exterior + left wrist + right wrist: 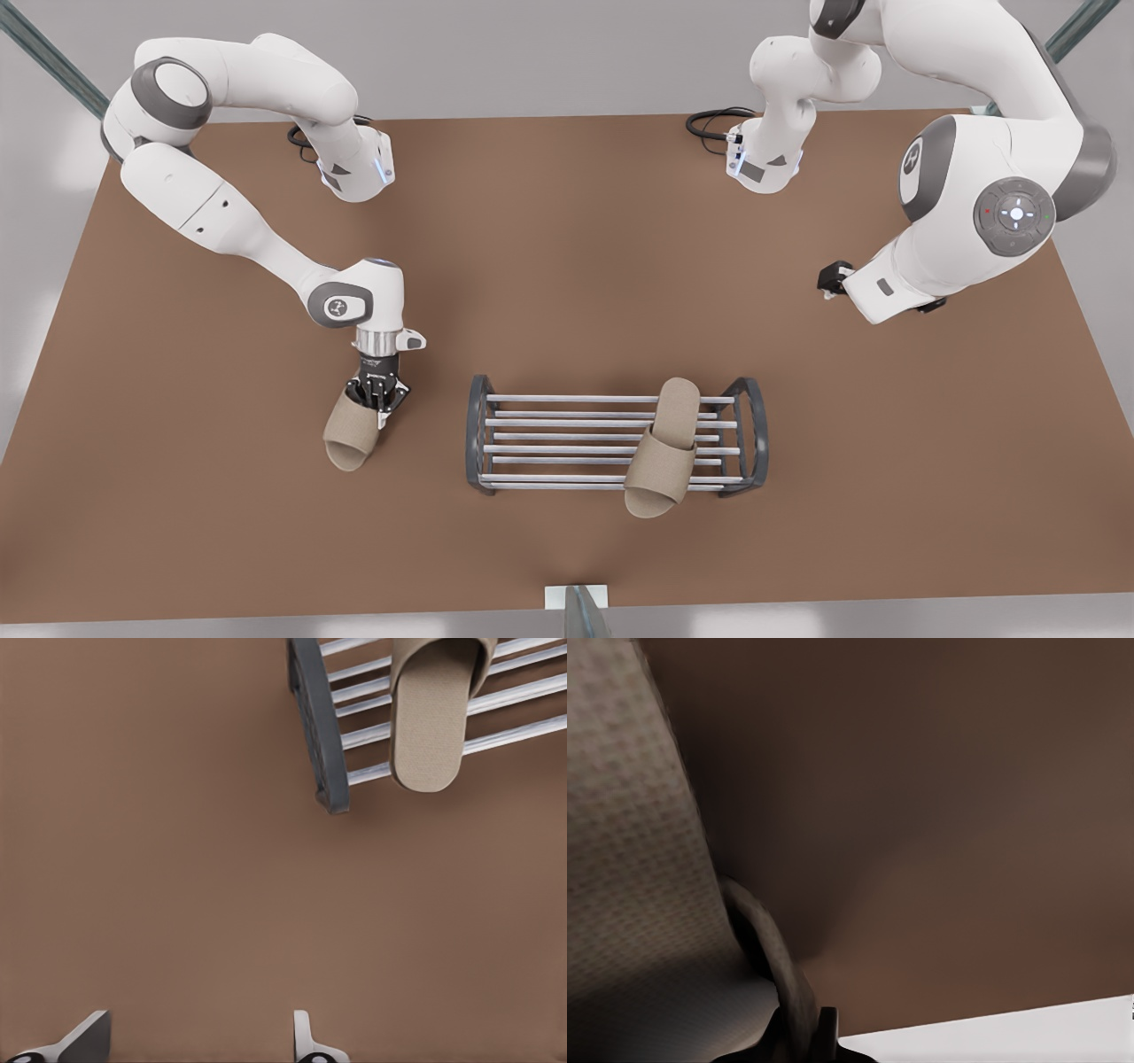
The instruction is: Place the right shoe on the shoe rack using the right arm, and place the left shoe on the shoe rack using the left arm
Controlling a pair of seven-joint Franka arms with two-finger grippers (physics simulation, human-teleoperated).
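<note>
Two shoes were in view. The right gripper was clamped on the strap edge of the right shoe, at 9 o'clock from the rack in the front view, toe pointing to 7 o'clock. I could not tell whether that shoe touched the table. In the right wrist view its fabric sat right against the camera. The left shoe lay across the rods at the rack's 3 o'clock end, its toe overhanging the 6 o'clock rail. The left gripper waited well apart, at 2 o'clock from the rack, fingers spread with nothing between them.
</note>
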